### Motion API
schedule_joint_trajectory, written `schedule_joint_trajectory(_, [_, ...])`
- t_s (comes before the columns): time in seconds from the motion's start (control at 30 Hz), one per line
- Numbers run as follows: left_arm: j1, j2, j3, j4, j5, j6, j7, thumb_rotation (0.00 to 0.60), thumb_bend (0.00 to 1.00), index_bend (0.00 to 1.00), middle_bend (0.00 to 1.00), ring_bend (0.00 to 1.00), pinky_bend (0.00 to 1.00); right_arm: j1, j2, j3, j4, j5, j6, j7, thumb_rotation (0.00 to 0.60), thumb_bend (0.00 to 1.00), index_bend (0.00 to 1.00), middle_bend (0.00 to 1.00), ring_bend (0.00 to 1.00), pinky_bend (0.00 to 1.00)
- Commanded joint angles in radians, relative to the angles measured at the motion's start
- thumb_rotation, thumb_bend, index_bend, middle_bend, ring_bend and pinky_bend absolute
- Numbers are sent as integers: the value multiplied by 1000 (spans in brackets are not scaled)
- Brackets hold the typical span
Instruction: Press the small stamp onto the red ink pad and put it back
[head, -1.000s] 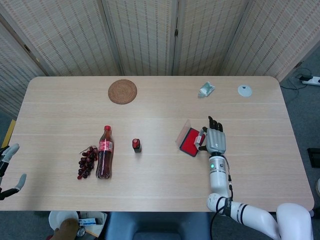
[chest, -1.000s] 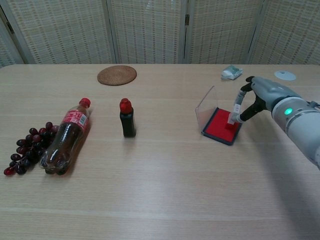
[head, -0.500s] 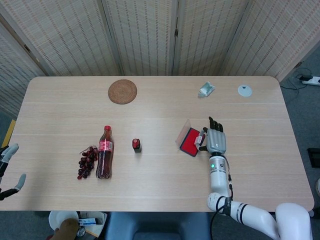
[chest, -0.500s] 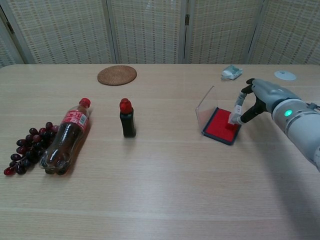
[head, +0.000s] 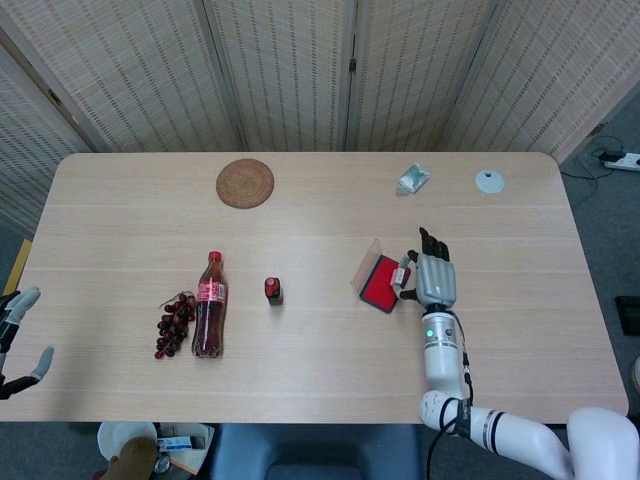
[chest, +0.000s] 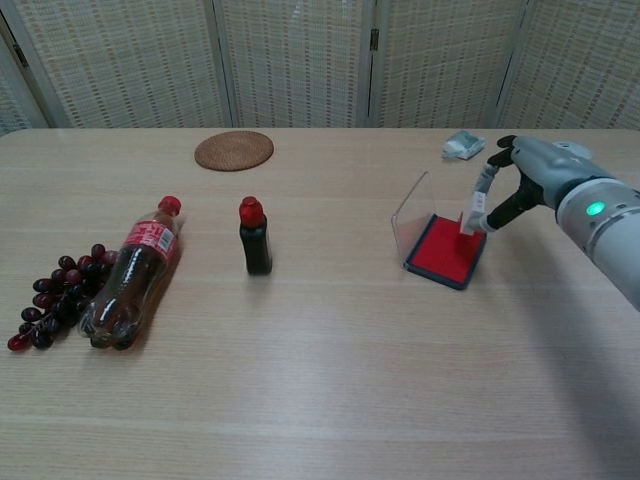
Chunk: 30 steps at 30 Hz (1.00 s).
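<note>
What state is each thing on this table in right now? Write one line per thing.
Ink pad: lid open, red pad showing.
Stamp: pinched in the right hand, lifted just above the pad.
Cola bottle: lying on its side, cap on.
Small bottle: upright, red cap on.
Grapes: lying beside the cola bottle.
Left hand: at the table's edge, open.

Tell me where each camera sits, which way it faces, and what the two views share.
Head view: high above the near edge, looking down on the whole table; shows right hand, its forearm, and left hand off the table's corner.
Chest view: low at the near edge, looking across toward the screens; shows only the right hand.
Shared: small stamp, red ink pad, cola bottle.
</note>
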Motion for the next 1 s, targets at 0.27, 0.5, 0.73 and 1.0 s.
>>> schedule_joint_trajectory(0.27, [-5, -5, -6, -6, -16, -16, 29, 600, 427, 0, 0, 0, 0, -80, 105, -50, -170, -5, 53, -1, 600, 198, 596, 4, 0, 0])
schedule_joint_trajectory(0.5, [-6, -12, -10, -22, -26, -24, 78, 600, 427, 0, 0, 0, 0, -137, 167, -97, -208, -20, 56, 41, 600, 203, 595, 4, 0, 0])
schedule_joint_trajectory(0.73, [-5, -14, -12, -32, -31, -27, 99, 600, 427, 0, 0, 0, 0, -174, 195, -134, -201, -54, 44, 95, 600, 204, 596, 4, 0, 0])
schedule_joint_trajectory(1.0, [-2, -11, -11, -31, -29, -24, 94, 600, 428, 0, 0, 0, 0, -169, 157, -140, -103, -46, -20, 140, 600, 204, 596, 5, 0, 0])
